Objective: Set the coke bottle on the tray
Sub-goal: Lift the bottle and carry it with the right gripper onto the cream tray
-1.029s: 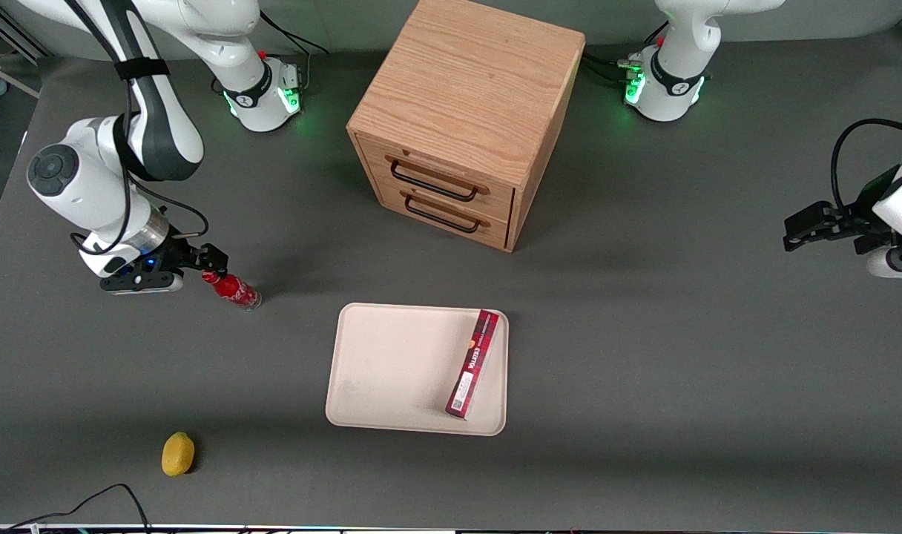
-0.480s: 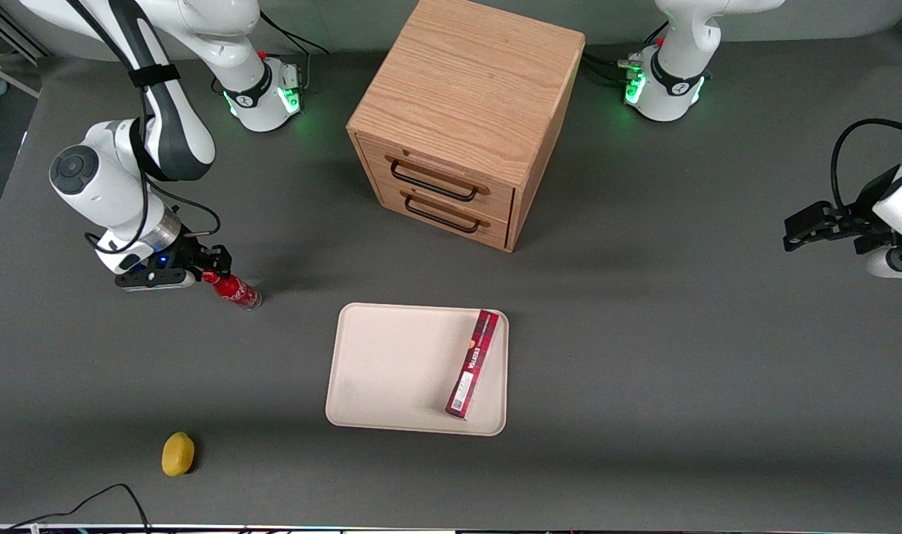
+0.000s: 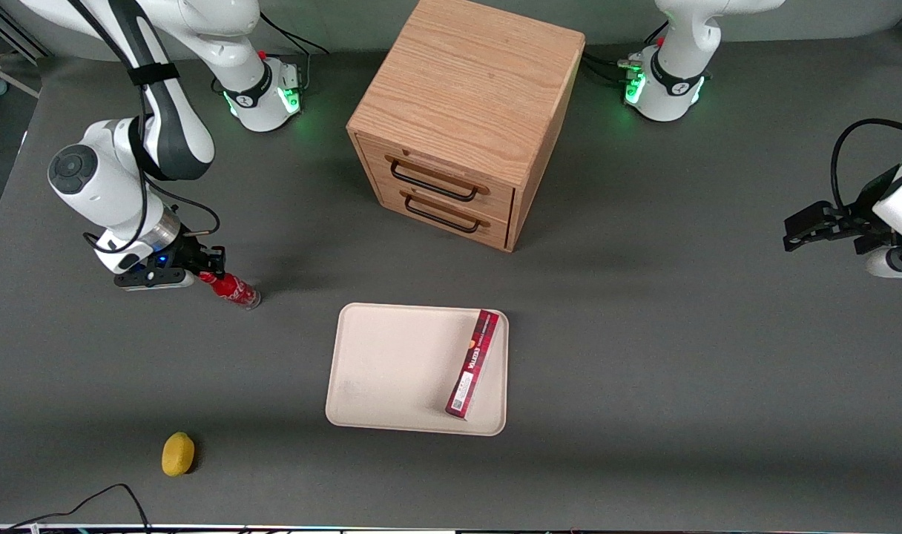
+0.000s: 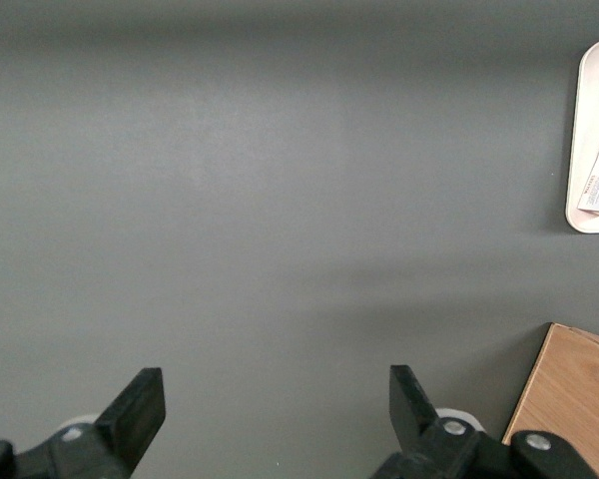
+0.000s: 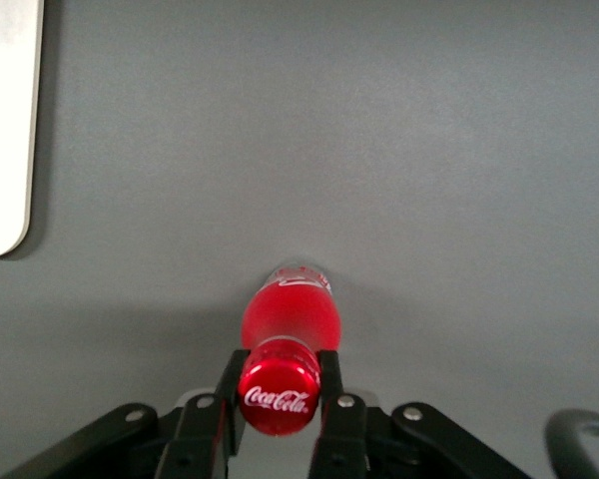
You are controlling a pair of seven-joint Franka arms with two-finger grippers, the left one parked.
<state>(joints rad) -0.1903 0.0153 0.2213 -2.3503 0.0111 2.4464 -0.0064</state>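
My pincer (image 5: pixel 278 391) is pinching the coke bottle (image 5: pixel 288 317) just under its red cap (image 5: pixel 277 387), one finger pad on each side of the neck. The bottle stands on the grey surface (image 3: pixel 644 356) toward the working arm's end, well apart from the tray (image 3: pixel 392 363). I judge it light, rigid and smooth; the neck grip looks sound, though it may swing.
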